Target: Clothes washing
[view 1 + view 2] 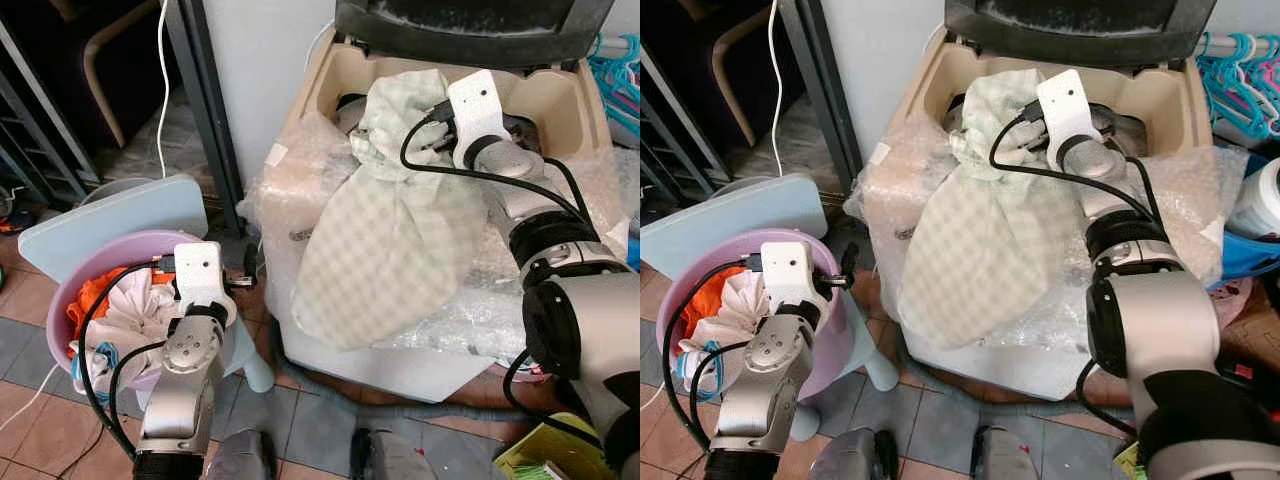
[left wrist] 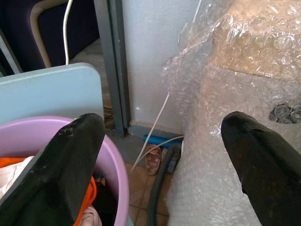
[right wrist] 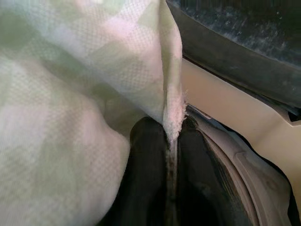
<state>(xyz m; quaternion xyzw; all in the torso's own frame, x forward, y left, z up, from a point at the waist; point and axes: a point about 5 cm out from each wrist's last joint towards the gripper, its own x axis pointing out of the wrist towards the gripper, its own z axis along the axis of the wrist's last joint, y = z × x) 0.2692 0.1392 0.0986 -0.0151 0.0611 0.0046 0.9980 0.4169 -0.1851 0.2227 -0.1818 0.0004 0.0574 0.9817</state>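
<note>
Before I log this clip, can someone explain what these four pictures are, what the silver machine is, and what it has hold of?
This is a humanoid robot with two silver arms, each ending in two long black fingers. The two wide pictures come from cameras on its head, looking down; the two close ones come from cameras on each wrist, looking along the fingers.

The right end effector is shut on a pale green checked cloth, pinching its edge at the opening of a beige top-loading washing machine wrapped in bubble wrap. Most of the cloth hangs down the machine's front.

The left end effector is open and holds nothing, beside a lilac basin of orange and white laundry.
</note>
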